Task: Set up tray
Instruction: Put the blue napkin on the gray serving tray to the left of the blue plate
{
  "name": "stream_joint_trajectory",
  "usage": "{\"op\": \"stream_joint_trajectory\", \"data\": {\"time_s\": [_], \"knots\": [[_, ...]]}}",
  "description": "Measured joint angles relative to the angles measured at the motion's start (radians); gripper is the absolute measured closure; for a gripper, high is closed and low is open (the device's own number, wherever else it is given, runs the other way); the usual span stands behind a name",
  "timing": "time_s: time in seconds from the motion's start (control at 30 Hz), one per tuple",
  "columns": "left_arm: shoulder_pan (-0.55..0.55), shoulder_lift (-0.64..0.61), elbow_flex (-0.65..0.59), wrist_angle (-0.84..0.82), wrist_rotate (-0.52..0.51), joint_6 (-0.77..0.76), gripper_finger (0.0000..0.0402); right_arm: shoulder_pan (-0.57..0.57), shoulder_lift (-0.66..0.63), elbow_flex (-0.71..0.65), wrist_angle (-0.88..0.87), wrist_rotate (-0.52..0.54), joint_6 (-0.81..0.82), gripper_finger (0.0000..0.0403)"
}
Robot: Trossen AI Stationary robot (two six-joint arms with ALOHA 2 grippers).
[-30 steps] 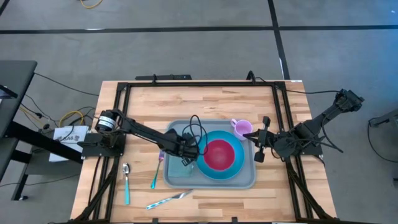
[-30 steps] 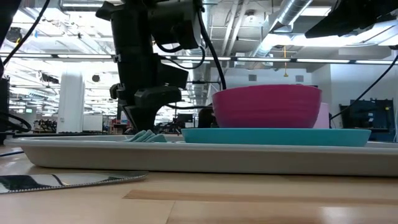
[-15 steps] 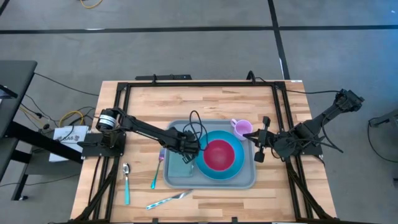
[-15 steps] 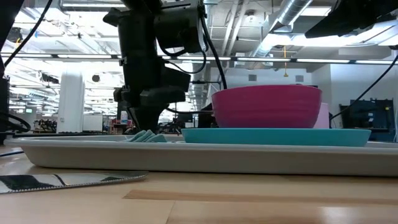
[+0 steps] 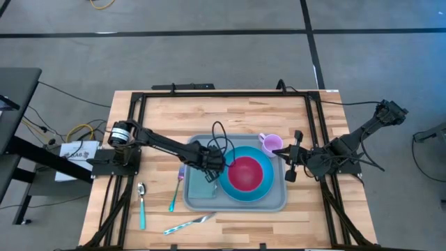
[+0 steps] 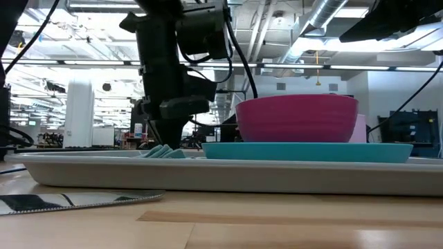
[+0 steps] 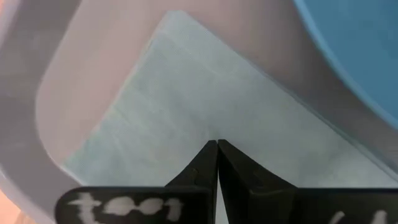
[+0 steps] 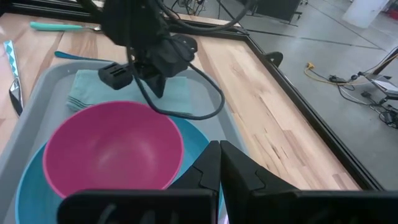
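The grey-blue tray (image 5: 279,202) lies mid-table. On it are a folded teal napkin (image 5: 201,187) at its left end, a round blue plate (image 5: 233,194) bearing a pink bowl (image 5: 244,173), and a lilac cup (image 5: 270,143) at its far right corner. My left gripper (image 5: 212,169) is shut and points down over the napkin's (image 7: 186,106) right part, beside the plate. My right gripper (image 5: 284,155) waits shut by the tray's right rim, and its wrist view (image 8: 219,144) looks over the bowl. My left gripper's shut fingertips (image 7: 216,144) stand right at the napkin's top layer, coming from above. I cannot tell whether they touch it. The napkin lies flat on the tray floor.
On the wood left of the tray lie a teal-handled spoon (image 5: 141,206) and a teal fork (image 5: 175,192). A knife (image 5: 188,224) lies near the table's near edge. A black frame (image 5: 209,94) runs around the table top. A cable loops above the tray's left half.
My left gripper has drifted a little toward the table's right, closer to the plate and bowl, staying low over the napkin. The napkin, plate, bowl and tray have kept their places.
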Motion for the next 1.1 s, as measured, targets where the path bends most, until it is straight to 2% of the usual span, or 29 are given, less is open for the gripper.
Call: {"op": "stream_joint_trajectory", "data": {"time_s": [0.4,1.1], "knots": [[0.060,0.000,0.000,0.004,0.024,0.034,0.0401,0.000,0.000,0.000,0.000,0.000,0.000,0.0403],[0.064,0.000,0.000,0.004,0.010,0.052,0.0401,0.000,0.000,0.000,0.000,0.000,0.000,0.0403]]}}
